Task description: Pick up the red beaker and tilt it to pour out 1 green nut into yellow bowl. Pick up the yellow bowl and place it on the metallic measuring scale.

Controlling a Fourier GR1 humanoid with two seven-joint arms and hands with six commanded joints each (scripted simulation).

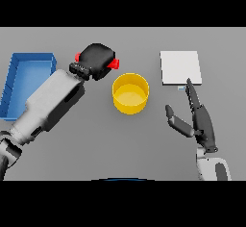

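Note:
The yellow bowl (130,94) stands at the table's middle, and I see nothing in it. My left hand (97,60) is just left of and above the bowl, curled round the red beaker (113,63). Only red bits of the beaker show at the hand's two sides; the rest is hidden, and no green nut shows. The metallic measuring scale (180,67) is a pale square plate to the bowl's right. My right hand (199,118) is open below the scale, its fingers straight and pointing at the plate's near edge.
A blue tray (14,79) lies at the far left, beside my left forearm.

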